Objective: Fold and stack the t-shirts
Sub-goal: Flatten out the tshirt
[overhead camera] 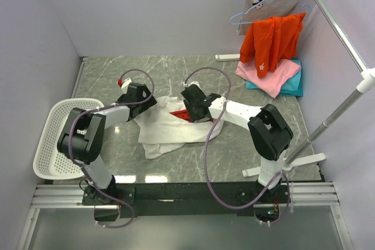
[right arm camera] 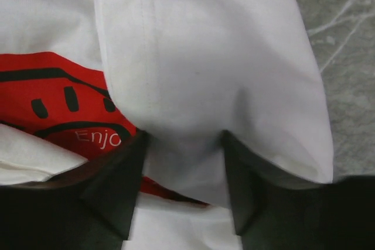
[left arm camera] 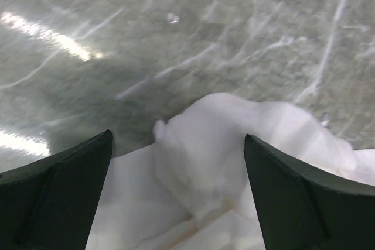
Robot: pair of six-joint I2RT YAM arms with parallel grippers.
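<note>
Reaching in from the left, the left arm (overhead camera: 88,130) bends at its elbow beside the basket (overhead camera: 53,144) and stretches its forearm rightward. The left claw (overhead camera: 139,95) sits at the left edge of the white shirt (overhead camera: 167,133), jaws spread wide over a bunched lump of cloth, with nothing clamped.

The shirt lies crumpled in the middle of the tabletop (overhead camera: 234,156), its red print showing between the two claws.

The right arm (overhead camera: 266,127) folds at its elbow and runs leftward, low over the tabletop. The right claw (right arm camera: 183,136) points down onto the shirt just beside the print. Its jaws stand apart, astride a thick fold that fills the gap and meets both fingers (right arm camera: 117,185) — whether they squeeze it I cannot tell.

At the far right corner the pink shirt (overhead camera: 266,77) lies on the teal shirt (overhead camera: 293,83) — partly covered in the top view by an orange garment (overhead camera: 272,39), well apart from both arms.
</note>
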